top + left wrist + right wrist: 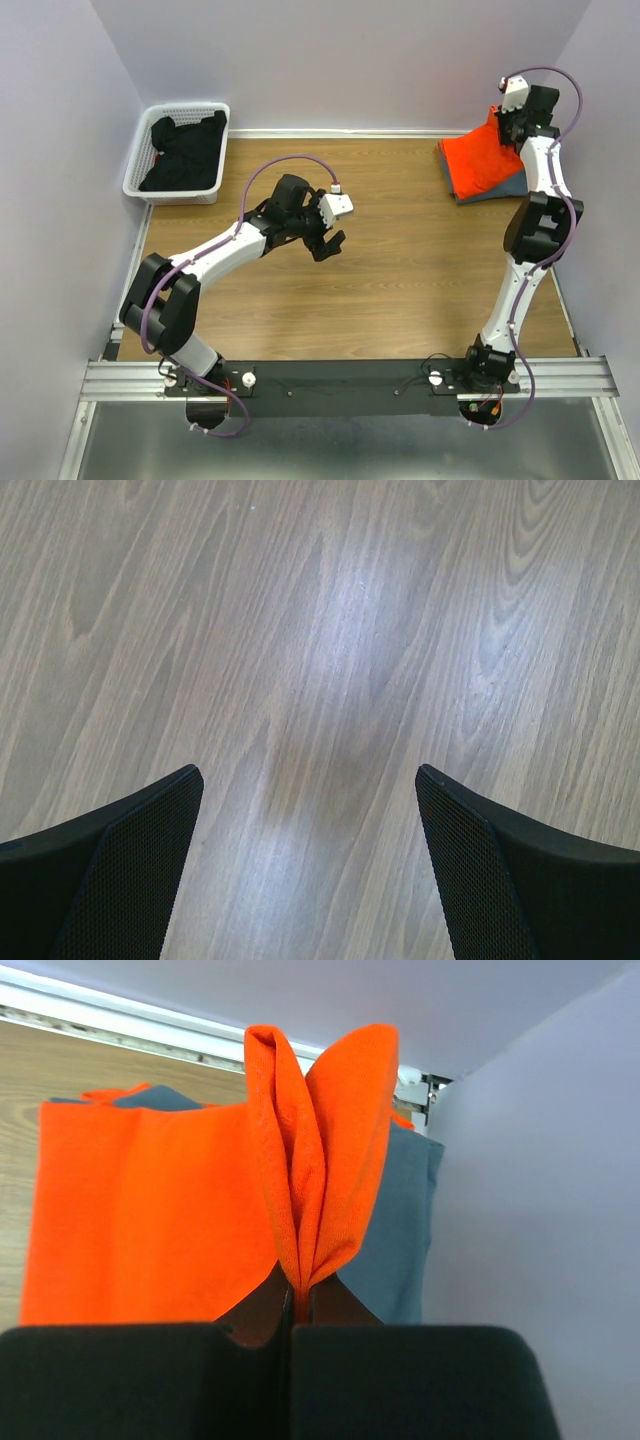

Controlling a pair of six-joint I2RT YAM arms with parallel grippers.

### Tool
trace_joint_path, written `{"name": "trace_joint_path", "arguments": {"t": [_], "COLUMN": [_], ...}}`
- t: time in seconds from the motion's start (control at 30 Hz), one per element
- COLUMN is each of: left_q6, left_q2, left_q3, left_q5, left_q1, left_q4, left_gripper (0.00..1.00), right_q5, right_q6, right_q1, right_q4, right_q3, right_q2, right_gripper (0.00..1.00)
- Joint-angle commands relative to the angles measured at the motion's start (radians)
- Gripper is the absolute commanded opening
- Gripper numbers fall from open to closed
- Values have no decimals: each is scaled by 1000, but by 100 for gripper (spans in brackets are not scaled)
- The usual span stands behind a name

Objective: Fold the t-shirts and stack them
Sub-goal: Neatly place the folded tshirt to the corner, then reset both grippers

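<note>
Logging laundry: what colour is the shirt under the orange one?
The lower t-shirt is slate blue-grey, clearest in the right wrist view.

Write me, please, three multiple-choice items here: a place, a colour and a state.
1. Where is the white basket? A. far left. B. far right. C. between the arm bases.
2. What colour lies under the orange t-shirt? A. white. B. green. C. blue-grey.
3. How is the right end effector? A. open. B. shut on the orange t-shirt. C. shut on nothing.
Key: 1 A, the top view shows it far left; 2 C, the blue-grey t-shirt peeks out beneath; 3 B, a fold of orange cloth is pinched between its fingers.
</note>
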State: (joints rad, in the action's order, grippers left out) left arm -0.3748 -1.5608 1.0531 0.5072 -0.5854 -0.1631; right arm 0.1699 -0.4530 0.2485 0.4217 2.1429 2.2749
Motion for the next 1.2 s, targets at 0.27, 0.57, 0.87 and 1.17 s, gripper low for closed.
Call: {"name": "trace_joint_path", "arguments": {"t": [0.27,0.57,0.87,1.17], "left_q6": [-27,-1,123,77], "left_q2": [-2,18,131,197], "left_q3": [33,81,131,217], "left_q5": [62,125,14,-45], "left_q1": [2,65,202,268], "left_q4": [-41,-92,-62,-180], "left_gripper": [95,95,95,95], "right_q5": [-36,-121,32,195], "right_q6": [-85,-29,62,149], "right_q1": [40,41,35,-5], "right_q4": [-21,-35,-24,155], "right_q3": [84,184,37,-179], "right_q2": [116,106,-149,-449], "right_gripper": [13,93,100,100]}}
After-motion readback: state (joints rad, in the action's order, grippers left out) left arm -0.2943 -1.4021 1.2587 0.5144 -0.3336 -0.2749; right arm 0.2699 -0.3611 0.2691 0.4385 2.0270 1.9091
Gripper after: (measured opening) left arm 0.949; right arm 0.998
